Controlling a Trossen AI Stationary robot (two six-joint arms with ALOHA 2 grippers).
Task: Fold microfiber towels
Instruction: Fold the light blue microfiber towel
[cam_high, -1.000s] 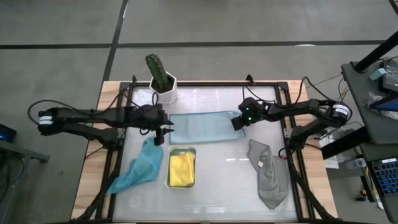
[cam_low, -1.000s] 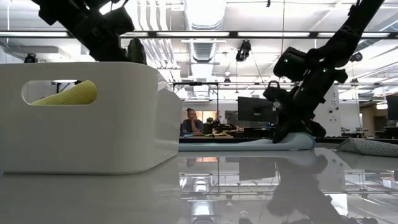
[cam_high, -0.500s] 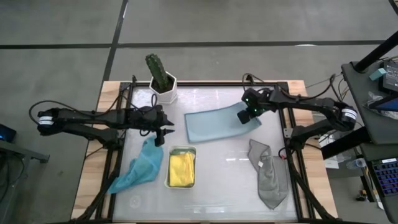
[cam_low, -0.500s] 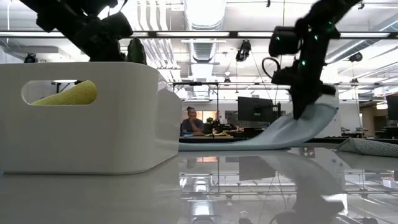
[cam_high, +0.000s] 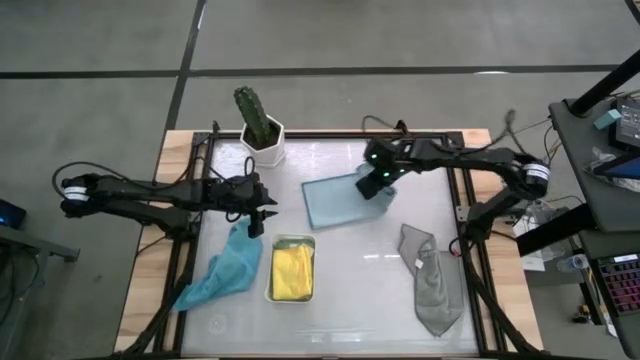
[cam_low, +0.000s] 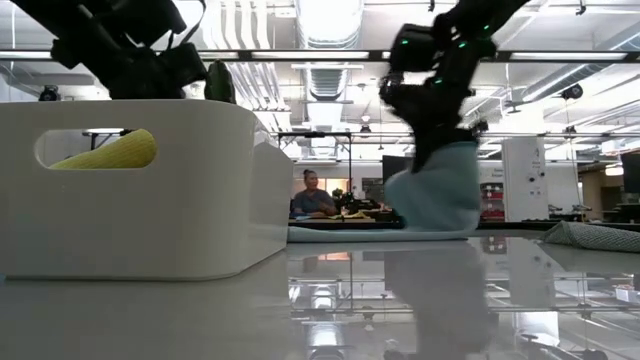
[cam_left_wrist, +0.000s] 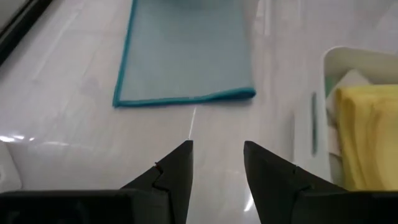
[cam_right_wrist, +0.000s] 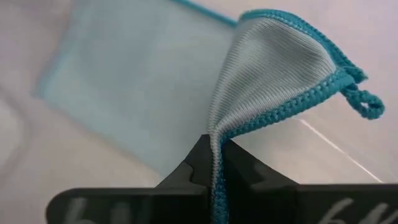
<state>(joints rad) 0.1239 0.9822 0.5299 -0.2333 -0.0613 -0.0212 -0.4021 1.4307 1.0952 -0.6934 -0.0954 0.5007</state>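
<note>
Light blue towel (cam_high: 335, 198) sits mid-table on my glossy white table (cam_high: 370, 290), one edge pinched tight and lifted by my right gripper (cam_high: 372, 186). Left gripper (cam_high: 268, 213) hovers half-open, empty. Person (cam_low: 312, 194) seated in the office behind.

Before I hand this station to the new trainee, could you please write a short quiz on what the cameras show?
1. True or false: the right gripper has its fingers shut on an edge of the light blue towel.
2. Multiple choice: what lies in the white tray? A) grey towel B) yellow towel C) teal towel
3. Fill in: the left gripper hovers with its fingers ____, holding nothing.

Key:
1. True; the edge is lifted over the flat part.
2. B, the yellow towel; the grey towel and teal towel lie on the table.
3. open
</note>
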